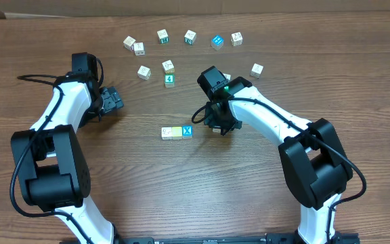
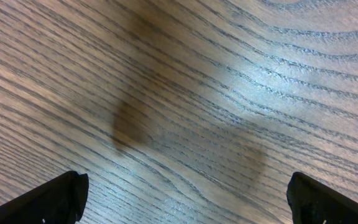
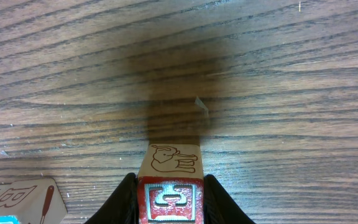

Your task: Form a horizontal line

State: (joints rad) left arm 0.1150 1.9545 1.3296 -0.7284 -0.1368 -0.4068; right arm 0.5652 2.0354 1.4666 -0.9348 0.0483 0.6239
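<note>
Three lettered cubes lie touching in a short row at mid-table (image 1: 134, 196). From the robot's left they are the white cube (image 1: 166, 133), the pale yellow cube (image 1: 177, 132) and the blue X cube (image 1: 187, 131). Fourth piece, the red-faced cube (image 3: 171, 186), is pinched between the right fingers (image 3: 122, 208) near the blue end of the row, on its right; overhead the arm hides it, and I cannot tell whether it rests on the wood. Left fingers (image 2: 55, 199) are spread wide over bare wood, well to the left of the row, gripping nothing. Surface: dark brown wood with strong grain lines, a bright glare patch in the left wrist view, and a soft dark shadow ahead of the held cube. A pale tan strip (image 1: 59, 7) runs beyond the far edge; cannot tell what it is. Writing: white "X" on the blue cube and white "4" on a green cube (image 1: 169, 79). The red face has a raised, silver-edged character, not readable; a side face has a brown line drawing of a lamb-like animal. A pale face (image 3: 23, 199) at the lower left of the right wrist view shows an outlined "B" and a drawn bat. The loose cubes (image 1: 162, 35) on the far side are mostly white, with one blue cube (image 1: 217, 41) and the green 4 cube; the other marks are too small to read.
</note>
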